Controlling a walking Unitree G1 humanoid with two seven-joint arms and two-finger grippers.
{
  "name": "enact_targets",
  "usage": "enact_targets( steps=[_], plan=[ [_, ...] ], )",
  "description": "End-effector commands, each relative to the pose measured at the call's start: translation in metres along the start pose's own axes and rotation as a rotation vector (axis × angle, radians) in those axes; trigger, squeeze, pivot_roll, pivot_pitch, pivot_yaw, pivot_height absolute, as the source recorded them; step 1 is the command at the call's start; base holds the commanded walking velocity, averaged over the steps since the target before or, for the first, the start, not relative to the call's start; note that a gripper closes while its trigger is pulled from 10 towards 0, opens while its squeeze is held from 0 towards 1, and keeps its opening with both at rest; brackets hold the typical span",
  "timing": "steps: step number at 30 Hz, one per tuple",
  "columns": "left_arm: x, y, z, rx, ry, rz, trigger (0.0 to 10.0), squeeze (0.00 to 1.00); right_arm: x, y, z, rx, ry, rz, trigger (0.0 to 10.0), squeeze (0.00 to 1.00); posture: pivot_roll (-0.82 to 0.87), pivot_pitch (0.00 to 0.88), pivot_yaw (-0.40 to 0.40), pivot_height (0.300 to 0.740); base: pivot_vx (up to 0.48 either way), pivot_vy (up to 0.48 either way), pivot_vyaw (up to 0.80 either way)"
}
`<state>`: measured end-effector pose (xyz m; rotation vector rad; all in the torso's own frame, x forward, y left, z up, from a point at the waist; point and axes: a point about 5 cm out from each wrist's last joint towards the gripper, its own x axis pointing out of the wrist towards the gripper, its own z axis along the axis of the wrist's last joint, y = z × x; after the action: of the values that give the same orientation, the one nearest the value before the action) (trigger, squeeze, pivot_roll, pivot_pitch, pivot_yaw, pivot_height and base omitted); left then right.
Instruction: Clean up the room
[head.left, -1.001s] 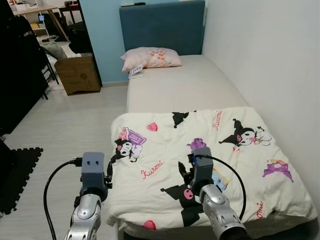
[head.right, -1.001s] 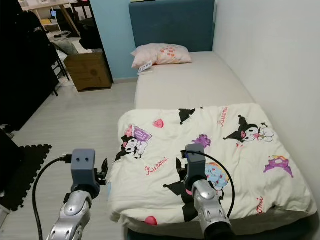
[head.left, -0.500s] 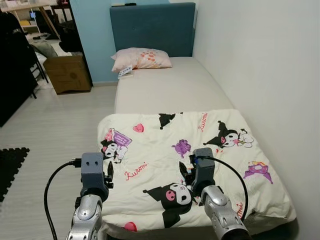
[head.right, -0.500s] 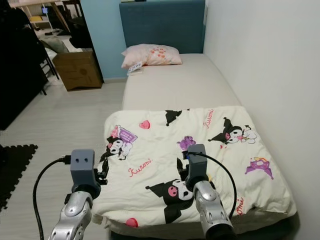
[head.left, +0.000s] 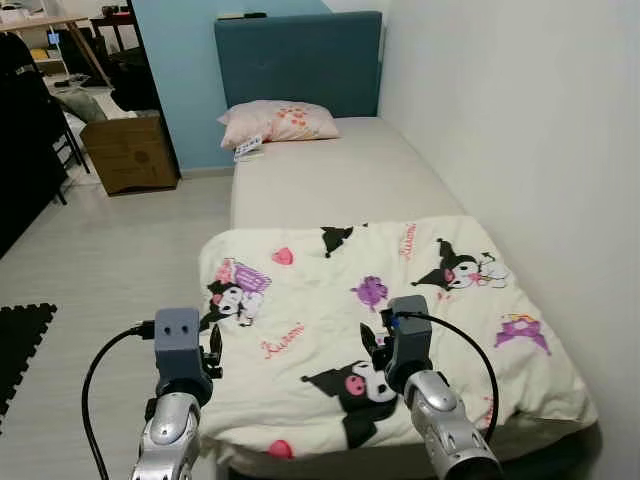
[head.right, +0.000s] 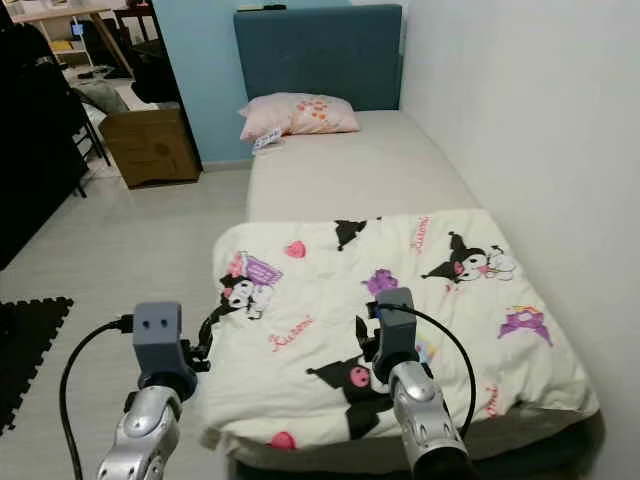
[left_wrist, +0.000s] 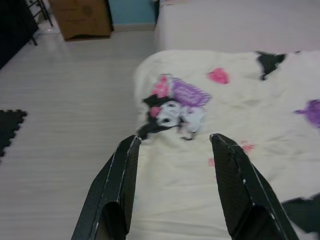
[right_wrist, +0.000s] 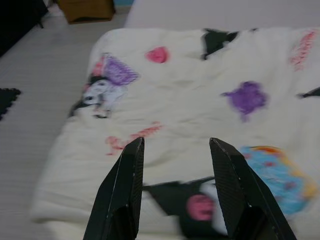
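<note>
A white blanket (head.left: 390, 320) with cartoon pictures lies folded over the near half of the bed (head.left: 330, 180). Its edge hangs a little over the side by the floor (head.left: 100, 260). A pink pillow (head.left: 278, 122) sits at the far end, by the blue headboard (head.left: 298, 62). The left gripper (left_wrist: 172, 142) is held above the blanket's floor-side edge, fingers wide apart and holding nothing. The right gripper (right_wrist: 172, 142) is held above the blanket's middle, also wide apart with nothing in it. A brown box (head.left: 125, 152) stands on the floor.
</note>
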<state>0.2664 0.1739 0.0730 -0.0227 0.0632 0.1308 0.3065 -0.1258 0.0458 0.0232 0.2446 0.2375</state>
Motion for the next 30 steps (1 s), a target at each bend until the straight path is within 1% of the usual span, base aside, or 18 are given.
enact_targets(
  steps=[1, 6, 9, 11, 12, 17, 19, 20, 22, 30],
  plan=[
    [-0.0015, 0.0013, 0.0018, 0.015, -0.012, 0.0, 10.0, 0.0, -0.0002, 0.0005, 0.0008, -0.002, -0.003, 0.003, 10.0, 0.0, 0.04, 0.044, -0.004, 0.74, 0.0, 0.0, 0.0],
    [-0.0014, -0.0009, 0.0038, 0.051, -0.015, -0.018, 10.0, 0.0, -0.0012, -0.0005, -0.0003, 0.004, -0.003, -0.004, 10.0, 0.0, 0.04, 0.046, 0.004, 0.74, 0.0, 0.0, 0.0],
    [-0.0011, -0.0014, 0.0041, 0.059, -0.016, -0.022, 10.0, 0.0, -0.0014, -0.001, -0.0006, 0.005, -0.003, -0.006, 10.0, 0.0, 0.04, 0.046, 0.004, 0.74, 0.0, 0.0, 0.0],
    [0.0001, -0.0011, 0.0039, 0.088, -0.009, -0.021, 10.0, 0.0, -0.0018, -0.0022, -0.0008, 0.006, -0.003, -0.011, 10.0, 0.0, 0.04, 0.047, 0.011, 0.74, 0.0, 0.0, 0.0],
    [0.0001, -0.0011, 0.0039, 0.088, -0.009, -0.021, 10.0, 0.0, -0.0018, -0.0022, -0.0008, 0.006, -0.003, -0.011, 10.0, 0.0, 0.04, 0.047, 0.011, 0.74, 0.0, 0.0, 0.0],
    [0.0019, -0.003, 0.0042, 0.137, -0.005, -0.039, 10.0, 0.0, -0.0021, -0.0047, -0.0004, 0.01, -0.005, -0.023, 10.0, 0.0, 0.04, 0.048, 0.015, 0.74, 0.0, -0.48, 0.0],
    [0.0019, -0.0024, 0.0045, 0.128, -0.01, -0.03, 10.0, 0.0, -0.0021, -0.0048, -0.0003, 0.01, -0.005, -0.024, 10.0, 0.0, 0.04, 0.047, 0.015, 0.74, 0.0, -0.435, 0.0],
    [0.002, -0.0021, 0.004, 0.094, -0.01, -0.021, 10.0, 0.0, -0.002, -0.0048, -0.0002, 0.01, -0.005, -0.024, 10.0, 0.0, 0.04, 0.047, 0.015, 0.74, 0.0, 0.0, 0.0],
    [0.003, -0.0001, 0.0026, 0.082, 0.0, 0.005, 10.0, 0.0, -0.0016, -0.0047, 0.0006, 0.01, -0.007, -0.025, 10.0, 0.0, 0.04, 0.046, 0.015, 0.74, 0.0, 0.0, 0.0],
    [0.0015, 0.005, 0.0013, 0.083, -0.003, 0.021, 10.0, 0.0, -0.0004, -0.0024, 0.0019, 0.012, -0.01, -0.019, 10.0, 0.0, 0.04, 0.042, 0.015, 0.74, 0.0, 0.0, 0.0]
  ],
)
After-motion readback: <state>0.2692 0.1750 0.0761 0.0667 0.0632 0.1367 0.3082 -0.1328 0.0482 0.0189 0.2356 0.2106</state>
